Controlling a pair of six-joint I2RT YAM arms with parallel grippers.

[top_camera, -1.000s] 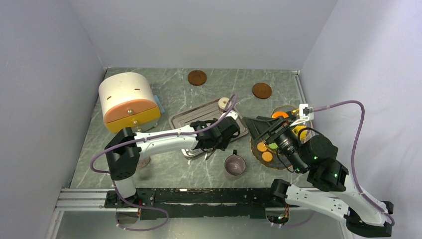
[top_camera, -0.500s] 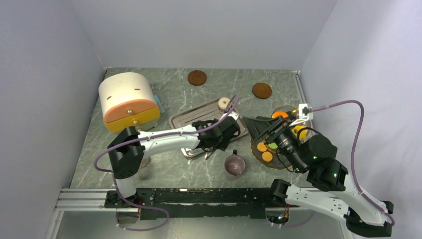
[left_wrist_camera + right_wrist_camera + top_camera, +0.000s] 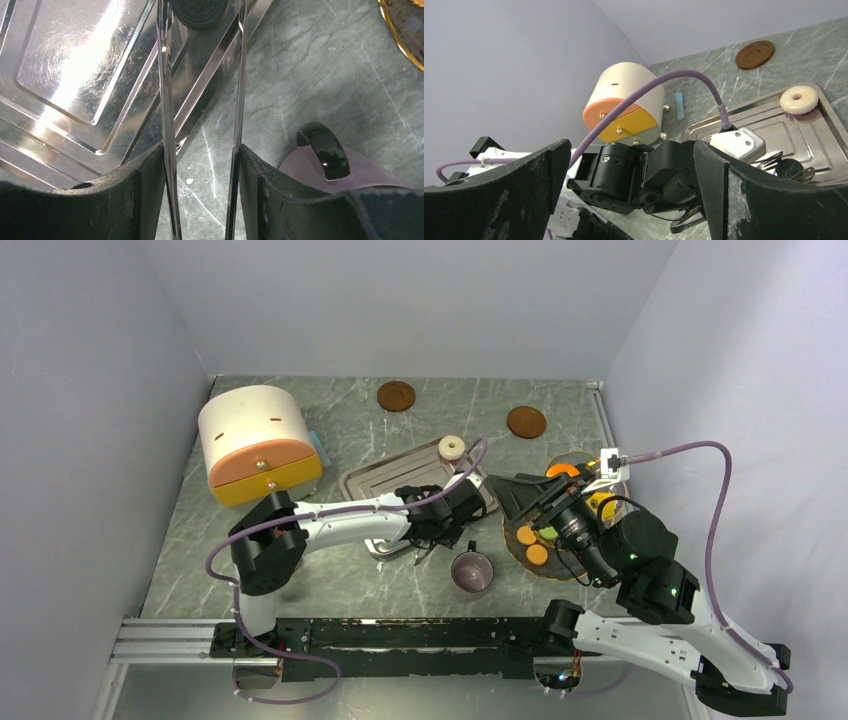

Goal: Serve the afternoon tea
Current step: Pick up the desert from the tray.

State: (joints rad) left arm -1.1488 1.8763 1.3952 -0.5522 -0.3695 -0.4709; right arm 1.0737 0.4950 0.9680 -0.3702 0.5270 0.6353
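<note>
My left gripper (image 3: 200, 165) is clenched on the tongs (image 3: 239, 100). Their tips straddle the black treat (image 3: 199, 10) on the steel tray (image 3: 65, 65), seemingly without pinching it. I'd keep the tongs square and move straight down, clear of the mug (image 3: 325, 155). The right gripper (image 3: 631, 150) hangs spread wide, empty.

Soft, even light fills the overhead view; shadows are faint. In the left wrist view, hard white glare burns out the steel tray (image 3: 75, 65) left of the left gripper (image 3: 202, 165); the tongs (image 3: 165, 100) it clasps mirror streaks, and the mug (image 3: 322, 155) handle to its right carries 1 highlight. The right gripper (image 3: 631, 190), jaws wide apart, looks dark and soft-edged.
</note>
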